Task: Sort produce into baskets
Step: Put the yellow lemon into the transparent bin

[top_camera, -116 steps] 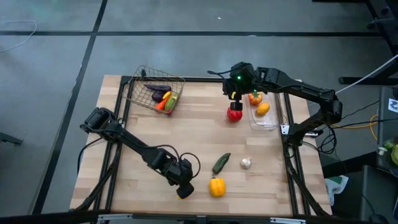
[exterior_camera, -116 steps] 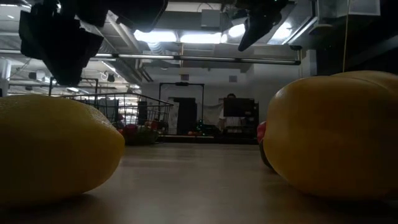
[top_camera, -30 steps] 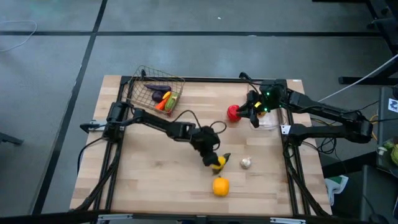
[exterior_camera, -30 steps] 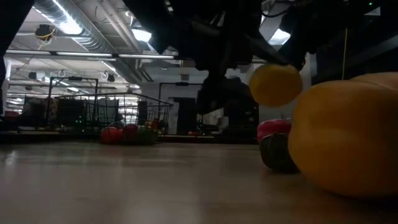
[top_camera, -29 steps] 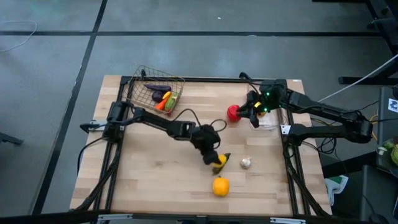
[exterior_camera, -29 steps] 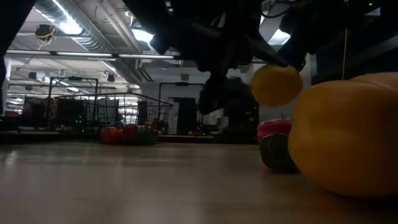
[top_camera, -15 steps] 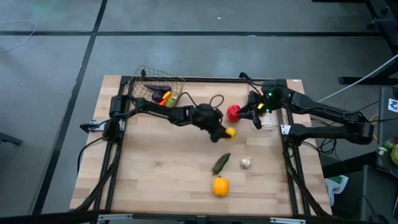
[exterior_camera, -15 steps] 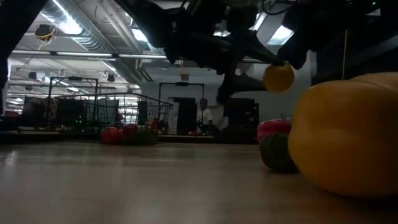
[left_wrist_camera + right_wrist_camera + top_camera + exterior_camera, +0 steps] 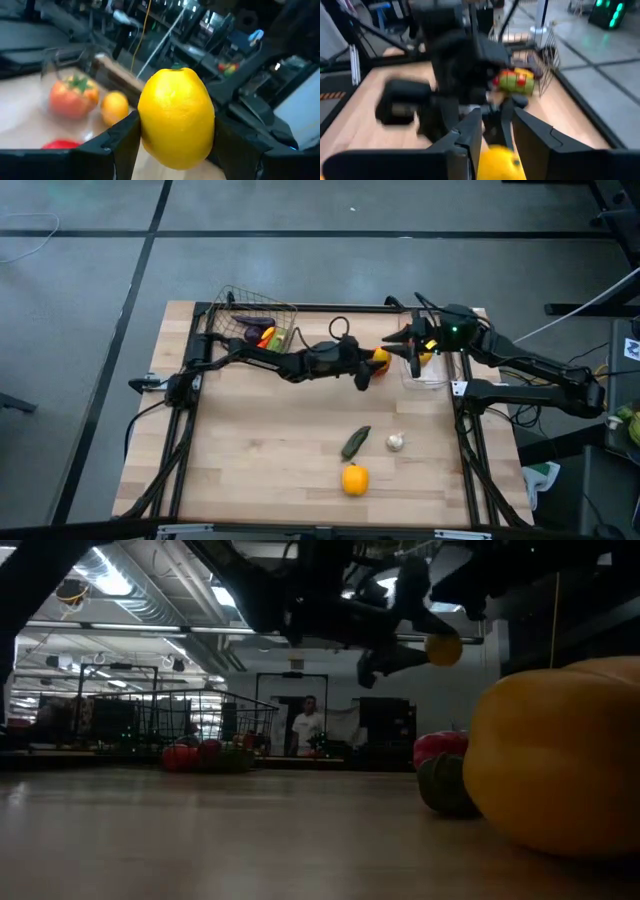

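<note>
My left gripper (image 9: 374, 366) reaches level across the far middle of the table, shut on a yellow lemon (image 9: 176, 117) just left of the clear bin (image 9: 432, 372). The bin holds an orange-red tomato (image 9: 70, 97) and a small orange (image 9: 115, 106). A red fruit (image 9: 440, 746) sits on the table below the lemon. My right gripper (image 9: 402, 343) hovers over the bin's left edge, fingers (image 9: 466, 142) a little apart with nothing between them. The wire basket (image 9: 255, 330) at the far left holds a purple eggplant and other produce. My left gripper pinches the lemon between its two fingers, one on each side of its middle (image 9: 144, 127). The fingers come level from the table's left. The lemon (image 9: 443, 648) is lifted well clear of the table, with its green stem nub (image 9: 175, 66) showing.
On the near half of the table lie a green vegetable (image 9: 355, 442), a white garlic bulb (image 9: 395, 442) and a yellow pepper (image 9: 351, 479). The pepper (image 9: 560, 770) fills the low view's right side. A person stands in the room beyond (image 9: 305, 730).
My left gripper has lifted the lemon from beside the green vegetable and carried it toward the table's far right, close to the clear bin. It has tipped from pointing down to level. My right gripper has risen a little by the bin.
</note>
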You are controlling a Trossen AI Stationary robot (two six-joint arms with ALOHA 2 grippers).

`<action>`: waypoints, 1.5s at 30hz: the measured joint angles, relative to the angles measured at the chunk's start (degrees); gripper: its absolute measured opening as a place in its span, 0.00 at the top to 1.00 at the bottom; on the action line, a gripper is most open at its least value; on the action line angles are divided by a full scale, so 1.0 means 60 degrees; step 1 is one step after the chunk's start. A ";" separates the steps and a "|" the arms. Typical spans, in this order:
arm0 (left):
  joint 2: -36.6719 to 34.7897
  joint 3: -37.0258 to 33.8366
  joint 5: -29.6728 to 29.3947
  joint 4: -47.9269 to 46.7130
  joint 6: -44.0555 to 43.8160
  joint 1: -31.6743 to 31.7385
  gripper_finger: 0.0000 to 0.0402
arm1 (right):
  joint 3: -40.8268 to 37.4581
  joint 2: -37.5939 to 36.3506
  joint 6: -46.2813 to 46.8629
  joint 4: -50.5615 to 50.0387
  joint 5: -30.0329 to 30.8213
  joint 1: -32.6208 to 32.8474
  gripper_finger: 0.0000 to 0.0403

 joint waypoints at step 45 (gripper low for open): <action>0.4393 0.5514 -0.0113 -0.0830 0.0249 0.0455 0.27 | 0.0011 0.0015 0.0123 0.0806 -0.0022 0.0000 0.73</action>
